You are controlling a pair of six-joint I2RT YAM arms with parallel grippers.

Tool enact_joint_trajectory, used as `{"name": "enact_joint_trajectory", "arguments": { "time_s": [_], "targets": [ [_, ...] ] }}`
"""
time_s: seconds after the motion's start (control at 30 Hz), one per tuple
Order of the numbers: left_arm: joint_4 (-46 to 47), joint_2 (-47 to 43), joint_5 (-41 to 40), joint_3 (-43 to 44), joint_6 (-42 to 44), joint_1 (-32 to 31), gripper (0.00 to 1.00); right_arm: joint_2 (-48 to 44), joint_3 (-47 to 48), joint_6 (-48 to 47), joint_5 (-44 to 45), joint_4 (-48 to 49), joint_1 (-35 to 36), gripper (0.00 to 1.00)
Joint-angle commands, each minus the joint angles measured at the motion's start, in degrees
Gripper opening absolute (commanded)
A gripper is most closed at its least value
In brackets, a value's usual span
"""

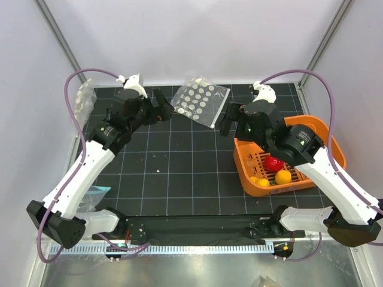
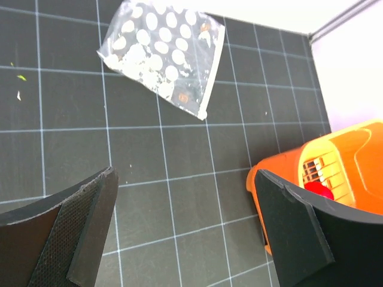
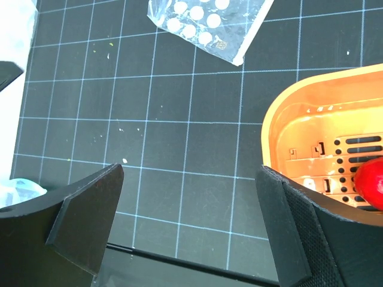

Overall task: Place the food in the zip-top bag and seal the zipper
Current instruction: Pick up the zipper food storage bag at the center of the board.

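The zip-top bag (image 1: pixel 200 100), clear with white dots, lies flat at the back middle of the mat. Its zipper (image 1: pixel 220 109) runs along the right short edge. The food lies in the orange basket (image 1: pixel 328 140): a red fruit (image 1: pixel 273 162) and yellow fruits (image 1: pixel 283 177). My left gripper (image 1: pixel 161 110) is open and empty, just left of the bag. My right gripper (image 1: pixel 226 122) is open and empty, between the bag and the basket. The left wrist view shows the bag (image 2: pixel 161 57) ahead and the basket (image 2: pixel 341 161). The right wrist view shows the bag (image 3: pixel 206 24) and the red fruit (image 3: pixel 371 182).
A bundle of clear plastic (image 1: pixel 84 98) lies at the back left edge. Another (image 1: pixel 96 191) lies at the near left, also showing in the right wrist view (image 3: pixel 18 191). White walls and frame posts close in the mat on three sides.
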Motion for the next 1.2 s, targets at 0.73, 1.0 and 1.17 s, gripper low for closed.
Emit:
{"name": "enact_joint_trajectory", "arguments": {
  "time_s": [0.73, 1.0, 1.17],
  "targets": [
    [-14.24, 55.69, -0.22, 50.98, 7.52, -6.44, 0.87, -11.01, -6.91, -3.73, 3.11, -1.96, 0.19, 0.97],
    [-10.48, 66.80, -5.91, 60.05, 10.07, -9.16, 0.83, -14.44, -8.67, -0.04, 2.06, -3.10, 0.28, 0.96],
    [-5.12, 70.14, -10.41, 59.88, 15.42, -10.66, 0.82, -16.20, -8.59, 1.37, 1.45, -4.41, 0.19, 0.96]
  ]
}}
